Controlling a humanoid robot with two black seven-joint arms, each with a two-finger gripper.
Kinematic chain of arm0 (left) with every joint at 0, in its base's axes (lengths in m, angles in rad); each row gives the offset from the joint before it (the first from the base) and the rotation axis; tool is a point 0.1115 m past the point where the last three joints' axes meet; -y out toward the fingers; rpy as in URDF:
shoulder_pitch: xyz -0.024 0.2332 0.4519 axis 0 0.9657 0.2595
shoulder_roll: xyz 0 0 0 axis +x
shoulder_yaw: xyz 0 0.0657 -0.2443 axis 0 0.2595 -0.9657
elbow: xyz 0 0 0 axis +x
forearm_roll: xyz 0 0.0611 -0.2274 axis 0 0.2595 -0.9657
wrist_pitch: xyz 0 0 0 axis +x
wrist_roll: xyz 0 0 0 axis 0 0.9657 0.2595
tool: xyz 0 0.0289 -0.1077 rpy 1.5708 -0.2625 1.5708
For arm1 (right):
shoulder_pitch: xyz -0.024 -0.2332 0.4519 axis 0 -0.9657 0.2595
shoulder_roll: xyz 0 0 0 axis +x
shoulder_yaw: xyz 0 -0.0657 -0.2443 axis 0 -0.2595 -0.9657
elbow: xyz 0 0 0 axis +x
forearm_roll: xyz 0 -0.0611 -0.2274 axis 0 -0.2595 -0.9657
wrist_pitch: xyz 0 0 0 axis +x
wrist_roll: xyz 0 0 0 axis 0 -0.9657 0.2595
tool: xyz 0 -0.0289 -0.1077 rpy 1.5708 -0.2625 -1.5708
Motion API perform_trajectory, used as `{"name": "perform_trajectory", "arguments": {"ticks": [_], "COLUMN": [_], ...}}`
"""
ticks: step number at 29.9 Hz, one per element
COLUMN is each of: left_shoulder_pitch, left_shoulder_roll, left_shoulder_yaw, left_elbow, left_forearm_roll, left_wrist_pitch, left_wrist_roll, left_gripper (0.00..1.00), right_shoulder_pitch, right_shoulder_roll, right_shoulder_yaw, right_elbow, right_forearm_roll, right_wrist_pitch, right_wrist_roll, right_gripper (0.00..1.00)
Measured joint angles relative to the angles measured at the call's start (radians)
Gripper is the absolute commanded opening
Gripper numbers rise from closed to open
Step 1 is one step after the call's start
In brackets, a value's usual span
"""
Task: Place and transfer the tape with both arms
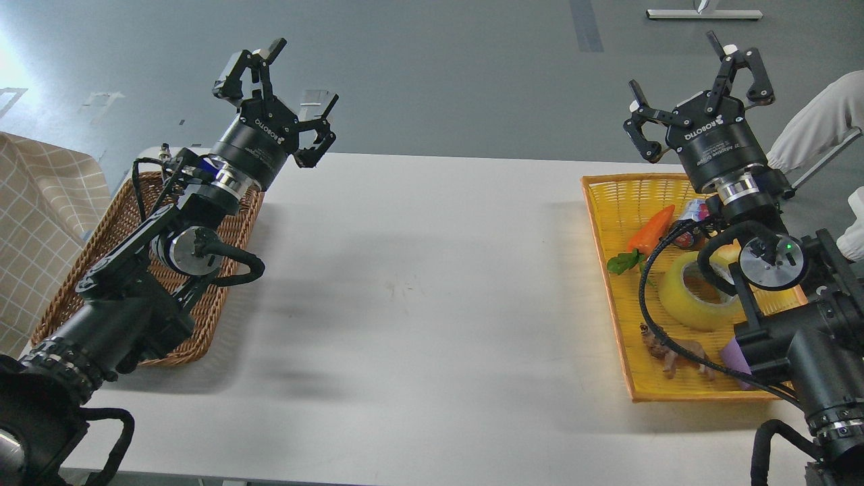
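The tape (695,291), a translucent yellow roll with a pale core, lies in the yellow tray (611,202) at the right, partly behind my right arm's cable and wrist. My right gripper (698,88) is open and empty, raised above the tray's far end, well above the tape. My left gripper (287,91) is open and empty, raised above the far end of the brown wicker basket (81,270) at the left.
The tray also holds an orange carrot toy (649,231), a green leaf (624,262), a brown figure (665,351), a purple piece (736,354) and a small can (695,210). A checked cloth (34,223) lies far left. A person's sleeve (810,131) shows far right.
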Motion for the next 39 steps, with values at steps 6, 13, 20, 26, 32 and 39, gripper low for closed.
{"name": "perform_trajectory", "arguments": {"ticks": [6,13,20,26,32,39], "left_shoulder_pitch": [0.0,0.002,0.002,0.002,0.003,0.002], "left_shoulder_roll": [0.0,-0.001,0.001,0.001,0.0,0.0], "left_shoulder_yaw": [0.0,0.0,-0.001,-0.002,-0.002,-0.001], "left_elbow": [0.0,0.0,0.0,0.0,0.0,0.0], "left_forearm_roll": [0.0,0.0,-0.001,-0.001,-0.001,-0.001], "left_wrist_pitch": [0.0,0.0,0.0,0.0,0.0,0.0], "left_wrist_roll": [0.0,0.0,0.0,-0.001,-0.001,-0.001], "left_gripper": [0.98,0.98,0.98,0.98,0.98,0.98], "right_shoulder_pitch": [0.0,0.0,0.0,0.001,0.002,0.002], "right_shoulder_roll": [0.0,0.004,0.004,0.004,0.004,0.004], "right_shoulder_yaw": [0.001,0.001,0.003,0.004,0.005,0.005], "right_elbow": [0.0,0.002,0.004,0.005,0.005,0.005], "right_forearm_roll": [0.0,0.0,0.0,0.0,0.0,0.0], "right_wrist_pitch": [0.0,0.0,0.0,0.0,0.0,0.0], "right_wrist_roll": [0.0,0.0,0.001,0.002,0.002,0.002], "right_gripper": [1.0,1.0,1.0,1.0,1.0,1.0]}}
